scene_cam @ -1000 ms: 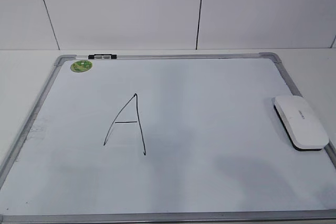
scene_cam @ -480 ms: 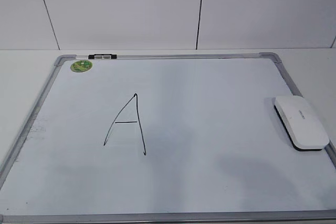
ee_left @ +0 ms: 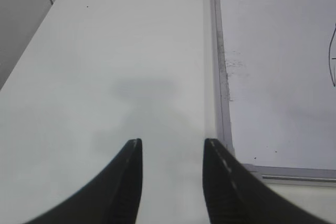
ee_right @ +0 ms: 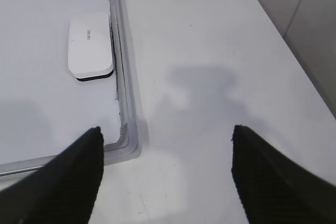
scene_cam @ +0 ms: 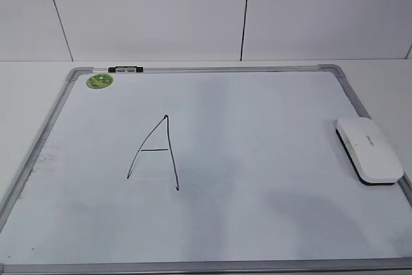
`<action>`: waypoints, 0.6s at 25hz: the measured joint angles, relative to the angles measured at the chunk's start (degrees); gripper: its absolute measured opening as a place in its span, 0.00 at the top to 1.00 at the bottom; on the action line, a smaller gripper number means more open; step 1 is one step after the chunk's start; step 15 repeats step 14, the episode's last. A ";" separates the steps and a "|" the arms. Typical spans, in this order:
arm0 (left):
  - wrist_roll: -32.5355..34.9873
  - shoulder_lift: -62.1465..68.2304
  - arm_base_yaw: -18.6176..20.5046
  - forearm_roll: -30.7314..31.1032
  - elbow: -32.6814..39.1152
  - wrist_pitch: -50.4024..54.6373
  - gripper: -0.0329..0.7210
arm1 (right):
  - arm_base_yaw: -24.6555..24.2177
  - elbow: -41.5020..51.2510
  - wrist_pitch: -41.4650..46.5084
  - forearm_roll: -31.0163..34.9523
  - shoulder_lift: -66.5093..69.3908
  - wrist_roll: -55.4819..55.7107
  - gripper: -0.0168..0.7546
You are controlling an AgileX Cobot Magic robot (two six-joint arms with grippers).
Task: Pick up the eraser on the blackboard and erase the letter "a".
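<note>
The blackboard (scene_cam: 270,94) is a white dry-erase board with a grey frame and lies flat on the table. The white eraser (scene_cam: 368,150) rests on it at the right edge, against the frame; it also shows in the right wrist view (ee_right: 90,45). No small lowercase "a" shows on the board; only a tall capital "A" (scene_cam: 154,152) is drawn left of the middle. My left gripper (ee_left: 173,142) is open and empty over the table, left of the board's near left corner. My right gripper (ee_right: 167,128) is wide open and empty over the table at the board's near right corner.
A round green sticker (scene_cam: 100,81) and a small black-and-white clip (scene_cam: 125,69) sit at the board's far left corner. Faint smudges (scene_cam: 45,156) mark the board's left edge. White table (ee_left: 115,51) extends on both sides; a white wall (scene_cam: 193,11) stands behind.
</note>
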 joint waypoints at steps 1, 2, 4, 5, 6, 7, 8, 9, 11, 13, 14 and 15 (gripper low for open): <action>0.00 0.00 0.00 0.00 0.00 0.00 0.58 | 0.00 0.00 0.00 0.00 0.00 0.00 0.23; 0.00 0.00 0.00 0.00 0.00 0.00 0.58 | 0.00 0.00 0.00 0.00 0.00 0.00 0.23; 0.00 0.00 0.00 0.00 0.00 0.00 0.58 | 0.00 0.00 0.00 0.00 0.00 0.00 0.23; 0.00 0.00 0.00 0.00 0.00 0.00 0.58 | 0.00 0.00 0.00 0.00 0.00 0.00 0.23; 0.00 0.00 0.00 0.00 0.00 0.00 0.58 | 0.00 0.00 0.00 0.00 0.00 0.00 0.23; 0.00 0.00 0.00 0.00 0.00 0.00 0.58 | 0.00 0.00 0.00 0.00 0.00 0.00 0.23; 0.00 0.00 0.00 0.00 0.00 0.00 0.59 | 0.00 0.00 0.00 0.00 0.00 0.00 0.23; 0.00 0.00 0.00 0.00 0.00 0.00 0.59 | 0.00 0.00 0.00 0.00 0.00 0.00 0.23; 0.00 0.00 0.00 0.00 0.00 0.00 0.60 | 0.00 0.00 0.00 0.00 0.00 0.00 0.23; 0.00 0.00 0.00 0.00 0.00 0.00 0.60 | 0.00 0.00 0.00 0.00 0.00 0.00 0.23; 0.00 0.00 0.00 0.00 0.00 0.00 0.60 | 0.00 0.00 0.00 0.00 0.00 0.00 0.23; 0.00 0.00 0.00 0.00 0.00 0.00 0.60 | 0.00 0.00 0.00 0.00 0.00 0.00 0.23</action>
